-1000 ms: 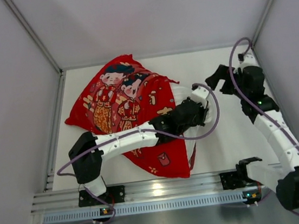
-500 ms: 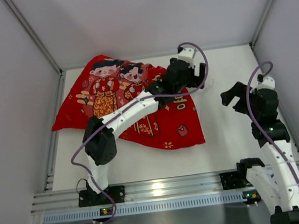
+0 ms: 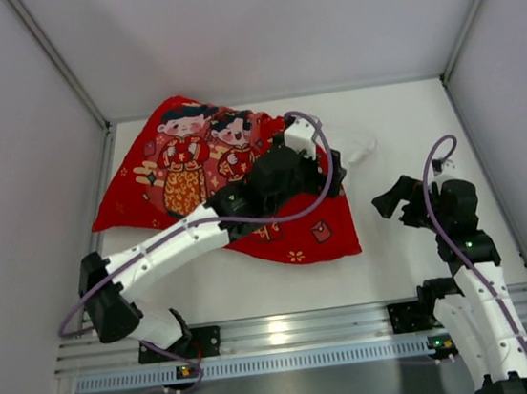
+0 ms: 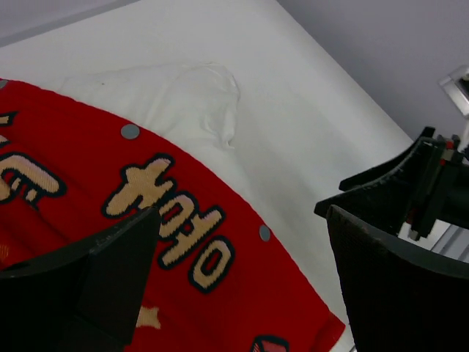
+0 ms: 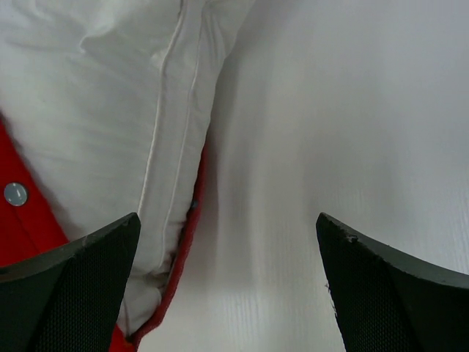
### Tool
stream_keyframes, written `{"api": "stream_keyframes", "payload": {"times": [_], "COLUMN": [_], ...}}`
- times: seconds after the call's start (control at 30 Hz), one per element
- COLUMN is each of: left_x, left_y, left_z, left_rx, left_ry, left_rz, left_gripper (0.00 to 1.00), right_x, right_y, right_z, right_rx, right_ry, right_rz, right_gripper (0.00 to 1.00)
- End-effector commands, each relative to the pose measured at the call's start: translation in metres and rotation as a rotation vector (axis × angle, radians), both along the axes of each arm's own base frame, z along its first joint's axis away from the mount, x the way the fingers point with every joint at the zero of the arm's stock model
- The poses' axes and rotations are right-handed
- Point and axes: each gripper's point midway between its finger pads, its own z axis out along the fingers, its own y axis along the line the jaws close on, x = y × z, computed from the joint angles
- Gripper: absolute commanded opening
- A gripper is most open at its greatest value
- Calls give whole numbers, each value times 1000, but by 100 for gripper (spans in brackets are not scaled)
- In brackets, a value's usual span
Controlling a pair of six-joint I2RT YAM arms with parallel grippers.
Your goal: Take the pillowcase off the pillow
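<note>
The left gripper [image 4: 242,220] has drawn back over the pillowcase [image 3: 184,173]; the right gripper [image 3: 392,205] pulled nearer its base.

Left claw [image 4: 242,213], right claw [image 5: 227,217] agape.

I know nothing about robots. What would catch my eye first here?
The bright red pillowcase printed with cartoon children stands out first, spread over the left and middle of the white table. The left arm reaches across it, with the left gripper open over the red cloth near its edge, where a corner of the white pillow pokes out. The right gripper hangs open nearby on the right.
</note>
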Motion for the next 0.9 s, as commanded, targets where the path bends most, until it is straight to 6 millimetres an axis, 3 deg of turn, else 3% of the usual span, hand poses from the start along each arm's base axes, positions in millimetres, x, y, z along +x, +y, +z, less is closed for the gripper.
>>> {"api": "stream_keyframes", "payload": {"times": [0.0, 0.1, 0.23, 0.27, 0.37, 0.47, 0.57, 0.73, 0.87], "left_x": [-31, -60, -97, -111, -130, -136, -136, -137, -132], "left_y": [13, 16, 12, 11, 3, -6, -15, -32, -35], "left_z": [17, 4, -35, -55, -88, -110, -119, -116, -123], "left_rx": [13, 87, 129, 158, 235, 308, 326, 315, 325], "left_ry": [-58, -72, -19, 3, -1, -26, -36, -42, -43], "left_rz": [23, 32, 5, -22, -26, -9, 24, 33, 76], "left_gripper": [98, 98, 98, 98, 98, 99, 99, 99, 99], "right_x": [-2, 0, 3, 6, 8, 11, 11, 8, 6], "right_y": [18, 27, 32, 34, 37, 37, 36, 34, 35], "right_z": [11, 11, 6, 7, 5, 4, 0, -8, -15], "right_rx": [35, 72, 92, 92, 98, 96, 84, 71, 70], "right_ry": [-55, -74, -70, -79, -73, -72, -65, -61, -47], "right_rz": [108, 151, 175, 181, 199, 203, 198, 196, 206], "right_gripper": [99, 99, 99, 100, 100, 99, 99, 99, 99]}}
